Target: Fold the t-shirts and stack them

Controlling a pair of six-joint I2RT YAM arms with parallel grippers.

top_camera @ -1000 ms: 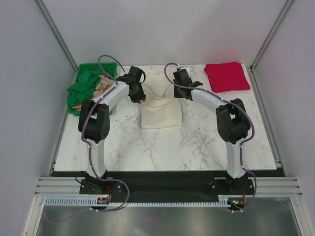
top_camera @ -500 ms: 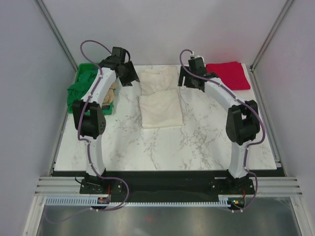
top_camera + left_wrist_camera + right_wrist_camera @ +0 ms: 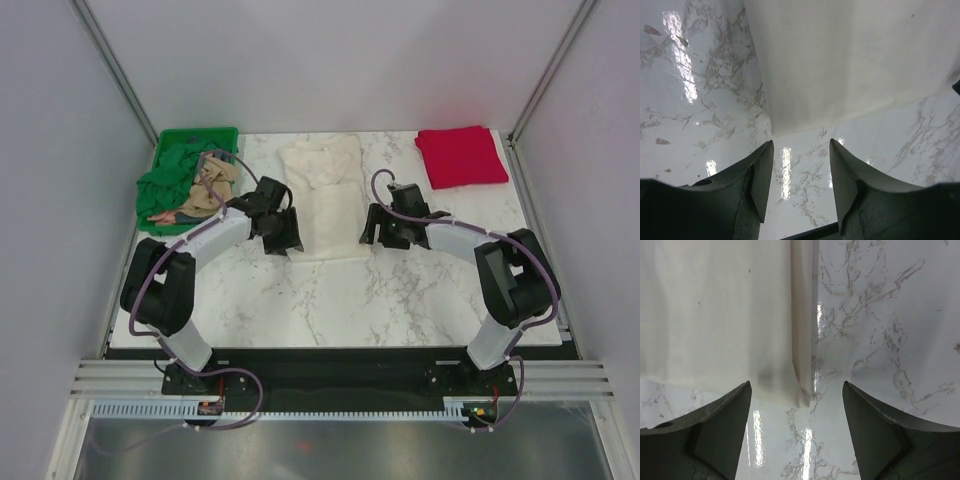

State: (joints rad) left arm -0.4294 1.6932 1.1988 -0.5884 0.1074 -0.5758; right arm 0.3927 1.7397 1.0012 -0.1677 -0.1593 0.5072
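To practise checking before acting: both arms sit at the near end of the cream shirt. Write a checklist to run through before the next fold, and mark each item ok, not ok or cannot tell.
1. The left jaws stand open with nothing between them: ok.
2. The right jaws stand open with nothing between them: ok.
3. The near corners of the cream shirt lie just ahead of the jaws, one corner in each wrist view: ok.
4. The shirt lies smooth along its whole length: not ok, as its far end looks rumpled.
5. The jaws are low enough to pinch the cloth: cannot tell.
6. The red shirt lies folded at the far right corner, apart from both arms: ok.
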